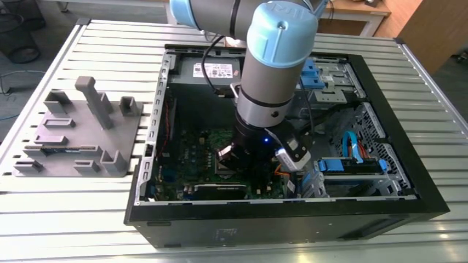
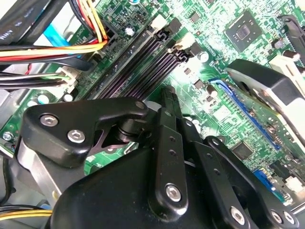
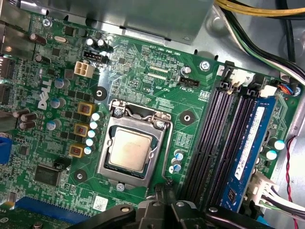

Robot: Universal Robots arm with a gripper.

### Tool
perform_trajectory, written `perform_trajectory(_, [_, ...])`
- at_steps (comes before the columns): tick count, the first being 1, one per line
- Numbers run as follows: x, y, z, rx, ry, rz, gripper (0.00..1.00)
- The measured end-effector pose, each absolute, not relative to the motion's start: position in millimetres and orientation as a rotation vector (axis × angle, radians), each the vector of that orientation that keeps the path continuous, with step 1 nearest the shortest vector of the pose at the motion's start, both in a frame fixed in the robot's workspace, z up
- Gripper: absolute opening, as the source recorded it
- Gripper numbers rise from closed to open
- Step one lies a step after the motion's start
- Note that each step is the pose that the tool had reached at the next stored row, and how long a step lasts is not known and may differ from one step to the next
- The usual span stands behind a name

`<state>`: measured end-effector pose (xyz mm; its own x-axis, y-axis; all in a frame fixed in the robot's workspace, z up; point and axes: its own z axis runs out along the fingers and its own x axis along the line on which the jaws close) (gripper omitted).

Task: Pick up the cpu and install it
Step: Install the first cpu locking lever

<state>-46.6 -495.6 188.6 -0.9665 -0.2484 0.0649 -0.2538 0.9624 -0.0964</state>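
Observation:
In the first wrist view the cpu [image 3: 130, 150] lies flat in its socket on the green motherboard [image 3: 143, 71], its silver top facing up, with a silver metal frame [image 3: 159, 143] around it. My gripper [image 3: 162, 187] hovers just beside the socket's edge, fingers together and holding nothing. The second wrist view looks down the black gripper [image 2: 169, 95] onto the board [image 2: 209, 28] beside the dark memory slots [image 2: 143, 67]. In the exterior view the gripper [image 1: 228, 160] is low inside the open computer case [image 1: 292, 205], over the board's middle.
A blue memory stick [image 3: 248, 143] stands in a slot beside the empty black slots [image 3: 214, 138]. Cable bundles [image 2: 47, 47] run close by. Blue drive brackets [image 1: 351, 164] fill the case toward the exterior view's right. A grey fixture tray [image 1: 73, 131] lies outside the case.

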Motion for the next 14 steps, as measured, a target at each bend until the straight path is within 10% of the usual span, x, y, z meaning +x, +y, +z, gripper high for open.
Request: perform_trajectory(14, [-50.4, -497.3, 188.5, 0.393, -3.080, 0.165, 0.11])
